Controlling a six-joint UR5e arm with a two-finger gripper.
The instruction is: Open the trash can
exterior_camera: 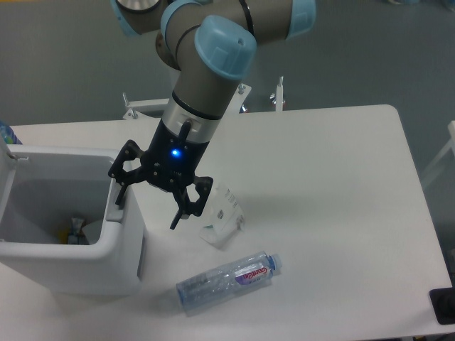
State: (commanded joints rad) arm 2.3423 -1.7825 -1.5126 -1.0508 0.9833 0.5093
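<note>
The trash can (pixel 106 263) is a large white boxy bin at the table's front left. Its top stands open and I see into it; some rubbish (pixel 75 231) lies at the bottom. A white upright part at its far left edge (pixel 8 167) looks like the raised lid. My gripper (pixel 147 204) is open and empty, pointing down over the bin's right rim. Its left finger (pixel 118 193) is at the rim and its right finger (pixel 179 213) hangs outside the bin, above the table.
A clear plastic bottle (pixel 227 279) with a blue cap lies on its side at the table's front, right of the bin. A crumpled white wrapper (pixel 224 217) lies just right of my gripper. A dark object (pixel 444 307) sits at the front right corner.
</note>
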